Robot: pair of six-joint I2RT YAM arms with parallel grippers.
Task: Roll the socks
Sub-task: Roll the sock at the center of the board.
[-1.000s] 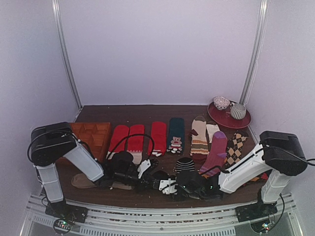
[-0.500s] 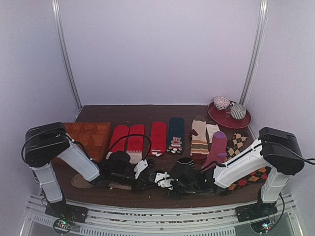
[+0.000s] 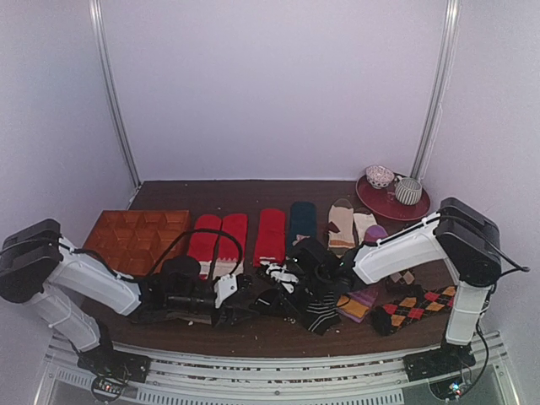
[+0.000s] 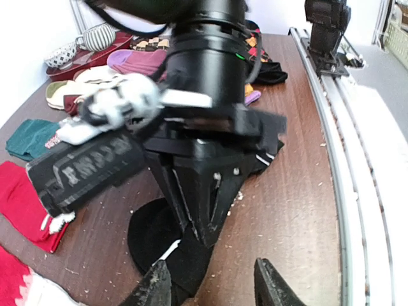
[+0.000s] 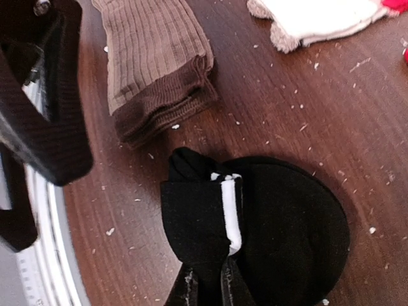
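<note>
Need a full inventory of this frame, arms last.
black sock: 1, white band, near centre, pinched
striped sock: 1, black with thin white stripes, near edge, centre
red socks: 3, pale cuffs, left of centre
green sock: 1, dark green, centre
banded sock: 1, cream and brown, right of green sock
cream sock: 1, beside it
purple sock: 1, right of striped sock
argyle socks: count unclear, near right
tan sock: 1, brown ribbed, near edge
tray: 1, orange, left
plate: 1, dark red, far right
bowl: 1, patterned, on plate
cup: 1, striped, on plate
left gripper: open, by black sock
right gripper: shut on black sock
</note>
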